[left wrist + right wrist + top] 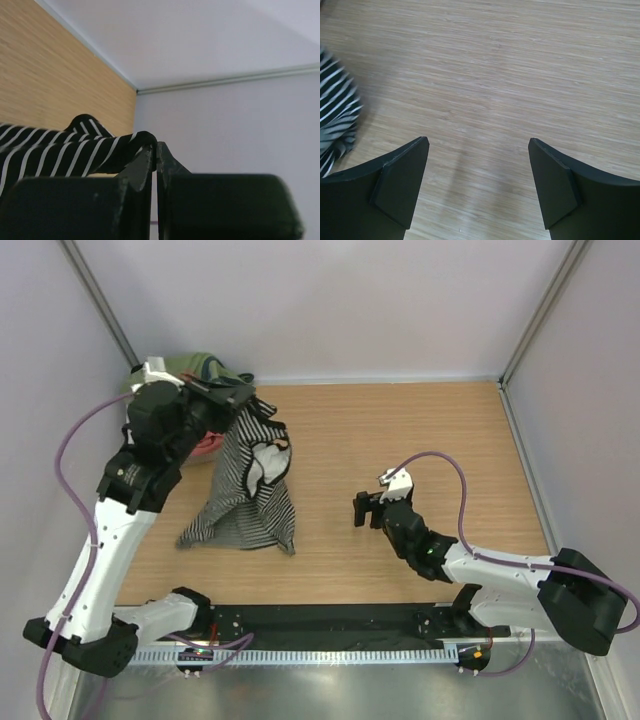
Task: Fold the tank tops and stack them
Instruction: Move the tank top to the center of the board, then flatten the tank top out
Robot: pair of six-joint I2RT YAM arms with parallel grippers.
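My left gripper is raised at the back left and is shut on an edge of the black-and-white striped tank top. The top hangs from it, and its lower part lies bunched on the table. In the left wrist view the striped cloth drapes over the closed fingertips of the left gripper. A bit of salmon-red cloth shows behind the left arm; most of it is hidden. My right gripper is open and empty over bare wood right of the striped top. In the right wrist view the open right gripper has the striped top at the left edge.
A heap of olive-green cloth sits in the back left corner behind the left gripper. Grey walls enclose the wooden table at the back and on both sides. The arm bases stand on a black rail at the near edge.
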